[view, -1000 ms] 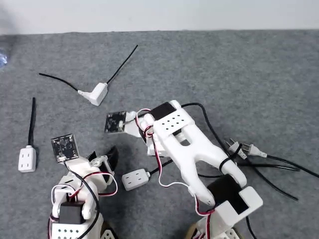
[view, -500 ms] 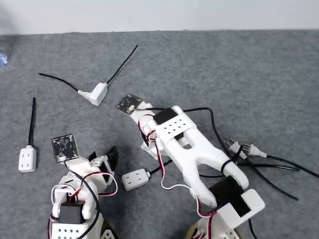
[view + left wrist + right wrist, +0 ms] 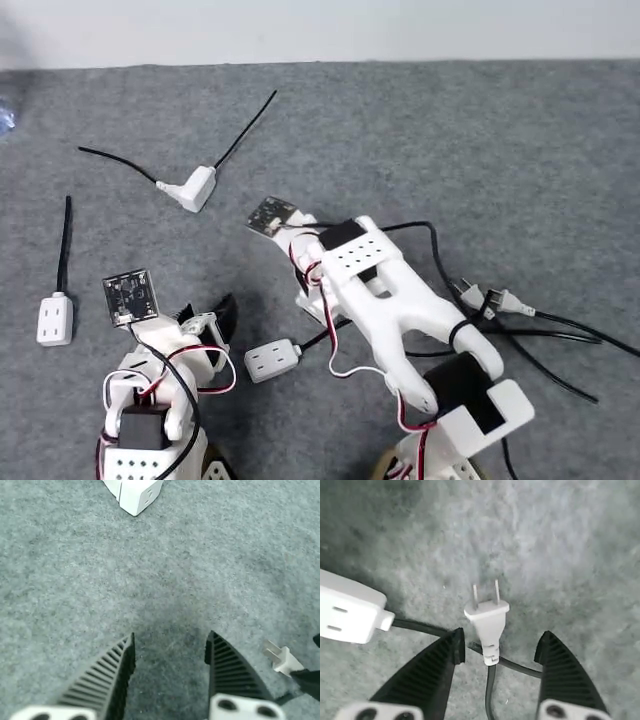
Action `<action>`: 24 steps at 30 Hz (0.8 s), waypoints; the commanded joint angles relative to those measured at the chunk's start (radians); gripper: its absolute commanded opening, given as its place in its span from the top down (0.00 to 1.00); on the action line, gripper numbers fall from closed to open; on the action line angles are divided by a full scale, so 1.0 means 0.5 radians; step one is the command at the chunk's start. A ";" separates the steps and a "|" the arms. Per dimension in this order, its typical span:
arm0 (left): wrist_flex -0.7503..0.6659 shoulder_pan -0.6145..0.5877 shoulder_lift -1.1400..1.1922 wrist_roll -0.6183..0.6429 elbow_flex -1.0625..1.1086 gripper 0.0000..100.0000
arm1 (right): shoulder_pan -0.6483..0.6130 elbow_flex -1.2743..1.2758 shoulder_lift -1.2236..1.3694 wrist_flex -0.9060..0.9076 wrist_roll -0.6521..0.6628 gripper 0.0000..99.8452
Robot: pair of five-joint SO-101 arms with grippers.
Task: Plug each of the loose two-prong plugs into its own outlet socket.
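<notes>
White two-prong plug (image 3: 487, 617) lies flat on the grey carpet (image 3: 580, 540), with its prongs pointing away from the right gripper (image 3: 501, 634). The gripper's black ribbed fingers stand wide apart on either side of the plug body without touching it, so it holds nothing. A black cord (image 3: 420, 626) crosses by the plug's tail and leads to a white outlet socket (image 3: 347, 614) lying near, its two slots showing.

The left gripper (image 3: 171, 636) is also spread open and empty over bare carpet. A second plug (image 3: 281, 659) lies off to one side of it, and a white socket block (image 3: 134, 490) lies farther ahead.

From above, an angled socket (image 3: 190, 188) and an edge socket (image 3: 55, 320) lie well apart. A pair of plugs (image 3: 503, 299) rests beside the right arm (image 3: 400, 300).
</notes>
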 commanded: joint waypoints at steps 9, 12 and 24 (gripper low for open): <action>-0.021 0.009 -0.025 -0.015 -0.020 0.78 | -0.020 0.114 -0.091 -0.201 0.025 0.77; -0.021 0.009 -0.025 -0.015 -0.020 0.78 | -0.017 0.126 -0.091 -0.256 0.028 0.77; -0.021 0.009 -0.025 -0.015 -0.020 0.78 | -0.020 -0.064 0.278 -0.250 0.028 0.79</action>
